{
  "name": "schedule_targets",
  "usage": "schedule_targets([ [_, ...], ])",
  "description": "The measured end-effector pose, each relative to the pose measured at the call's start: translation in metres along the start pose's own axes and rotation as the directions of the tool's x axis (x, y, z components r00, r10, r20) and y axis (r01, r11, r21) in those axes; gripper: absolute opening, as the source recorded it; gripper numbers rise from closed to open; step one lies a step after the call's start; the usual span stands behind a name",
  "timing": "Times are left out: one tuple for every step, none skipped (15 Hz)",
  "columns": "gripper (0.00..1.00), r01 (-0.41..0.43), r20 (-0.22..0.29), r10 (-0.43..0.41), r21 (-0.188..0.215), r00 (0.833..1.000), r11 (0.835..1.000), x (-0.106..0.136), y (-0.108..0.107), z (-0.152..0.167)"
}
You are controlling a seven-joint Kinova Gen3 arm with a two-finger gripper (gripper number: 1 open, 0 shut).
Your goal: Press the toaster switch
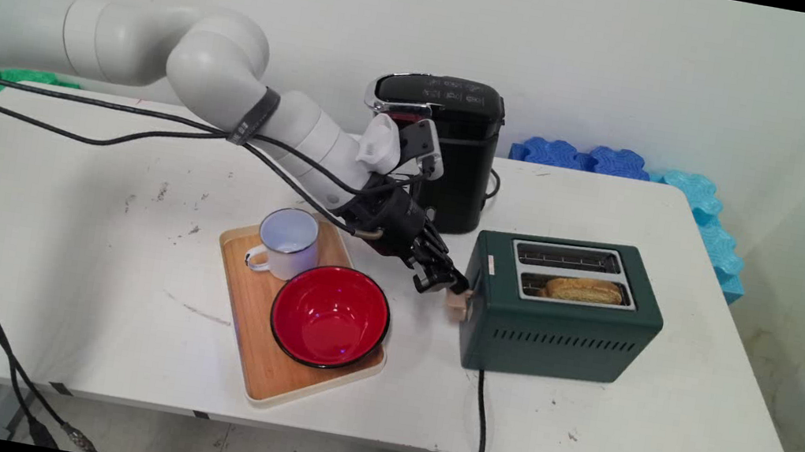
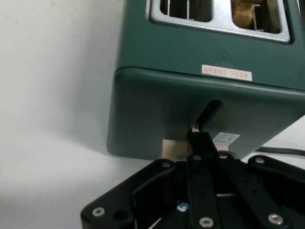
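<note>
A dark green two-slot toaster (image 1: pixel 561 337) stands right of the table's middle, with a slice of toast (image 1: pixel 583 290) sunk in its near slot. My gripper (image 1: pixel 451 285) is shut, and its tips rest on top of the tan lever knob (image 1: pixel 456 306) on the toaster's left end. In the hand view the closed fingers (image 2: pixel 200 140) reach into the lever slot of the toaster (image 2: pixel 157 109), and the lever knob (image 2: pixel 170 149) sits low beside them. The toast (image 2: pixel 245 12) shows at the top of that view.
A wooden tray (image 1: pixel 249 315) left of the toaster carries a white mug (image 1: pixel 286 242) and a red bowl (image 1: pixel 329 316). A black coffee machine (image 1: pixel 454 146) stands behind the gripper. The toaster's cord (image 1: pixel 480 429) runs off the front edge. Blue foam mats (image 1: pixel 707 216) line the far right.
</note>
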Motion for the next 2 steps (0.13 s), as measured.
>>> schedule_targets([
  [0.0, 0.002, 0.0, -0.002, 0.002, 1.0, 1.0, -0.0001, 0.0004, 0.0],
  [0.0, 0.004, 0.001, -0.004, 0.003, 1.0, 1.0, -0.0002, 0.0008, 0.0],
])
